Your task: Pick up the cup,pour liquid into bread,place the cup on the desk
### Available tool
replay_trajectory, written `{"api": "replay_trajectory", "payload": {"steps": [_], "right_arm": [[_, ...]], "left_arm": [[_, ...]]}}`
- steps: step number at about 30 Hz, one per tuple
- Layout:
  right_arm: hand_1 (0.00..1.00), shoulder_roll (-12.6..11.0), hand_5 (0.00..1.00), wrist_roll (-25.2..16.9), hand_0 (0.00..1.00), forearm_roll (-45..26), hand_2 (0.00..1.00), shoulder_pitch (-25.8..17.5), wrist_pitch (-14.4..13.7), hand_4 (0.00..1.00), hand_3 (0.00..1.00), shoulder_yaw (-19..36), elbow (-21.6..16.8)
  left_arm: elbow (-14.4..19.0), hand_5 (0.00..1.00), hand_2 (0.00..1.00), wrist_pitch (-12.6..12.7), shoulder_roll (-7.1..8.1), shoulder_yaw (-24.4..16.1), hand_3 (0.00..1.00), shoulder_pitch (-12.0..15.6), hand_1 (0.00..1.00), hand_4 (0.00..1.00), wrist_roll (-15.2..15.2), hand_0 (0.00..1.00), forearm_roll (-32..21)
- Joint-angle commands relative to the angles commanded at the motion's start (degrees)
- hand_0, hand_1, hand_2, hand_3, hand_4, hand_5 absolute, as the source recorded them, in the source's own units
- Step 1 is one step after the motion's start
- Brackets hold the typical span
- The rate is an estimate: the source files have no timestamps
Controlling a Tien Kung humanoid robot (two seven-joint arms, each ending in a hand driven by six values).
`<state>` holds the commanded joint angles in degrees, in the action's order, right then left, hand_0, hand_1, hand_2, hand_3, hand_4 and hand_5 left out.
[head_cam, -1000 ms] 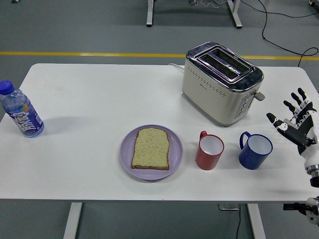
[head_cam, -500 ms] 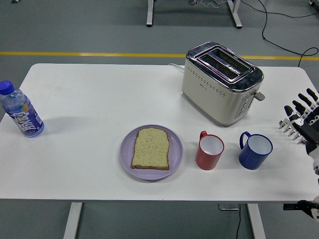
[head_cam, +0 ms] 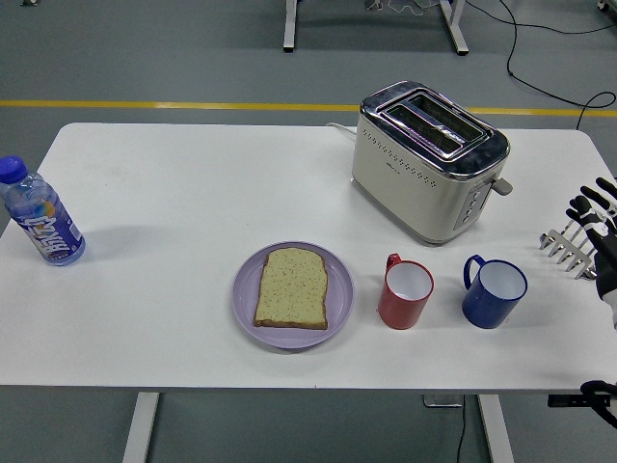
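Observation:
A red cup (head_cam: 405,293) stands upright on the white table, right of a purple plate (head_cam: 247,301) that carries a slice of bread (head_cam: 292,287). A blue cup (head_cam: 494,291) stands just right of the red one. My right hand (head_cam: 590,231) is at the picture's right edge, partly cut off, its fingers spread and holding nothing. It hovers well to the right of the blue cup, touching neither cup. My left arm does not show.
A cream and chrome toaster (head_cam: 428,159) stands behind the cups. A blue-capped water bottle (head_cam: 39,226) sits at the table's left edge. The table's near edge (head_cam: 289,386) runs along the bottom.
My right hand has drifted right and slightly up toward the picture's edge, so less of it shows now. Cups, plate and bread have not moved.

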<state>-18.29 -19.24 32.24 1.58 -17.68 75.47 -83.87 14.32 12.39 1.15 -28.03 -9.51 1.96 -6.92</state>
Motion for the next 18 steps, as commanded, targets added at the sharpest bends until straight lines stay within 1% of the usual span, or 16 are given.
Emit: {"api": "replay_trajectory", "payload": {"steps": [1,2,4,5,6,8,10,11,16,17,18], "right_arm": [[0.555,0.0,0.186,0.4,0.647,-0.5,0.631,0.0,0.3,0.782,0.656,0.1,0.0],[0.555,0.1,0.186,1.9,0.647,-2.6,0.631,0.0,1.4,0.782,0.656,0.3,-0.1],[0.555,0.1,0.186,3.4,0.647,-5.4,0.631,0.1,2.6,0.782,0.656,0.3,-0.1],[0.539,0.2,0.189,4.5,0.635,-6.9,0.621,0.1,3.3,0.756,0.639,0.3,0.0],[0.539,0.3,0.189,6.1,0.635,-8.6,0.621,0.1,4.5,0.756,0.639,0.3,0.1],[0.539,0.4,0.189,7.2,0.635,-10.8,0.621,0.1,5.2,0.756,0.639,0.2,0.3],[0.539,0.9,0.189,7.6,0.635,-13.4,0.621,0.2,6.0,0.756,0.639,0.5,0.7],[0.524,1.0,0.201,7.5,0.626,-13.7,0.607,0.2,6.0,0.740,0.624,0.5,0.8],[0.524,1.4,0.201,7.0,0.626,-15.1,0.607,0.3,7.0,0.740,0.624,0.6,1.4],[0.508,1.5,0.210,7.0,0.605,-15.7,0.590,0.4,7.4,0.736,0.611,0.7,1.6],[0.508,1.6,0.210,7.0,0.605,-15.9,0.590,0.4,7.5,0.736,0.611,0.7,1.6]], "left_arm": [[0.0,0.998,0.773,0.0,0.01,0.0,0.611,0.0,0.756,0.396,0.0,0.690,0.0],[0.0,0.998,0.773,-0.1,0.06,0.2,0.611,0.0,0.756,0.396,-0.1,0.690,-0.2],[0.0,0.998,0.773,-0.1,0.09,0.2,0.611,-0.1,0.756,0.396,-0.1,0.690,-0.3],[0.0,0.998,0.773,-0.1,0.10,0.3,0.611,-0.1,0.756,0.396,-0.1,0.690,-0.3],[0.0,0.998,0.773,-0.1,0.12,0.3,0.611,-0.1,0.756,0.396,-0.1,0.690,-0.4],[0.0,0.998,0.773,-0.1,0.14,0.4,0.611,-0.2,0.756,0.396,-0.2,0.690,-0.5],[0.0,0.998,0.773,-0.1,0.15,0.6,0.611,-0.2,0.756,0.396,-0.2,0.690,-0.7],[0.0,0.998,0.773,-0.1,0.15,0.6,0.611,-0.2,0.756,0.396,-0.2,0.690,-0.8],[0.1,0.998,0.773,-0.1,0.15,0.6,0.611,-0.2,0.756,0.396,-0.2,0.690,-0.9],[0.1,0.998,0.773,-0.1,0.14,0.6,0.611,-0.2,0.756,0.396,-0.2,0.690,-0.8],[0.1,0.998,0.773,-0.1,0.14,0.6,0.611,-0.2,0.756,0.396,-0.2,0.690,-0.8]]}}
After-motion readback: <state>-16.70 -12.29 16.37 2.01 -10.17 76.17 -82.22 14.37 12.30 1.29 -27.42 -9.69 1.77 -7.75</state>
